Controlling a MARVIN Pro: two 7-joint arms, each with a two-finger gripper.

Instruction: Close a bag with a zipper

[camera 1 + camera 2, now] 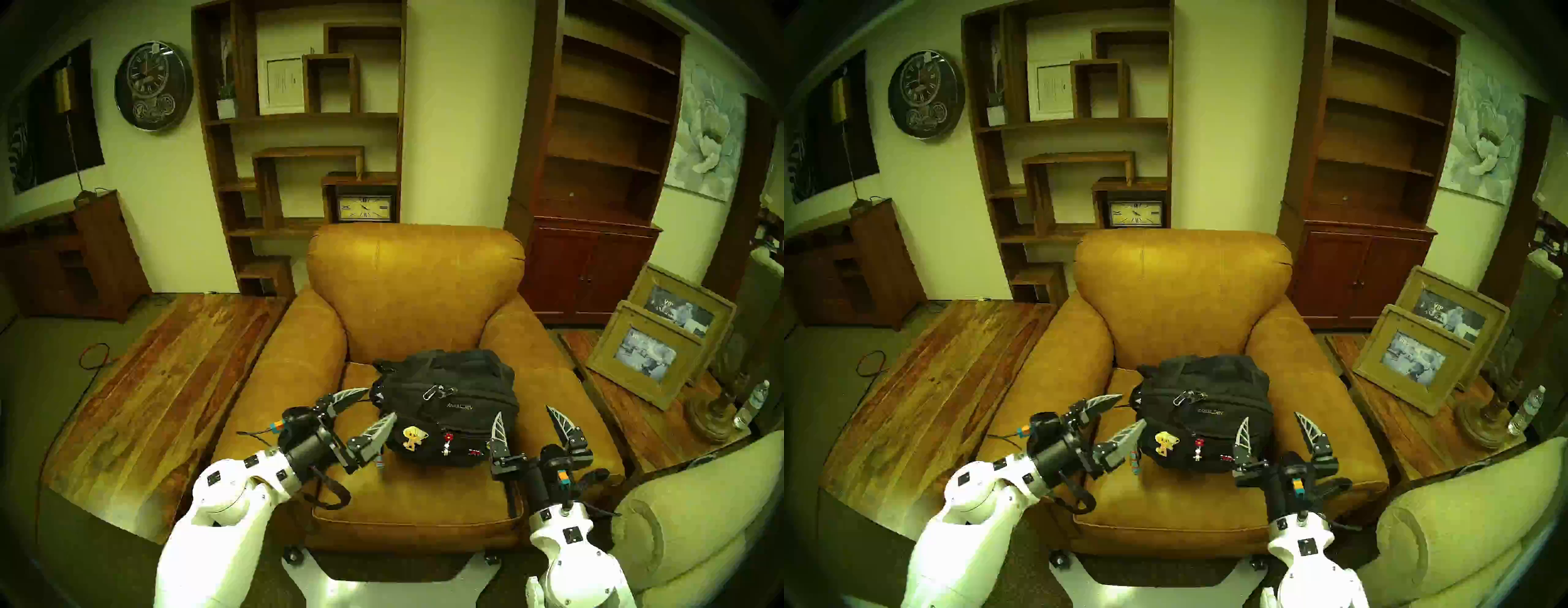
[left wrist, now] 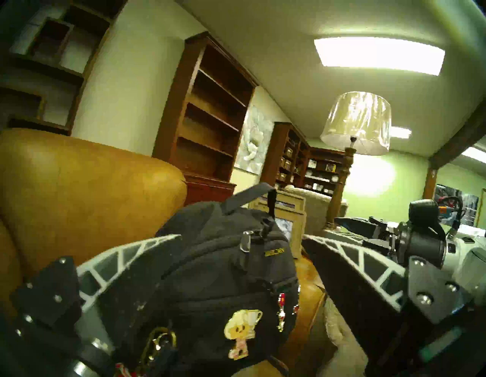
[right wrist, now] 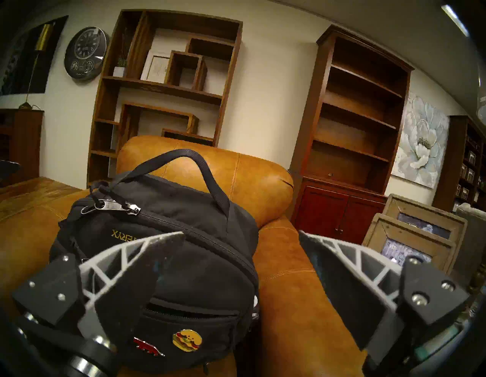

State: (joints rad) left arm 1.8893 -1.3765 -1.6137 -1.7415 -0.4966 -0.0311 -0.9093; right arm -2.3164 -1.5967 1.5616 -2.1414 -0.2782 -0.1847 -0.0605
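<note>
The black bag (image 1: 449, 407) lies on the seat of a tan leather armchair (image 1: 415, 280), front pocket with colourful pins (image 1: 411, 437) facing me. Its metal zipper pulls (image 1: 437, 391) sit together on top, clear in the right wrist view as zipper pulls (image 3: 115, 206). A striped charm (image 1: 380, 460) dangles at the bag's lower left. My left gripper (image 1: 380, 403) is open at the bag's left side, holding nothing; the left wrist view shows the bag (image 2: 210, 276) just ahead of its fingers. My right gripper (image 1: 525, 411) is open at the bag's right front corner, empty.
The chair's padded arms (image 1: 297, 369) flank the seat. A long wooden table (image 1: 161, 382) stands to the left. On the right, a side table holds two picture frames (image 1: 649, 352), a lamp base (image 1: 712, 416) and a water bottle (image 1: 751, 403). A pale sofa arm (image 1: 687, 518) is at lower right.
</note>
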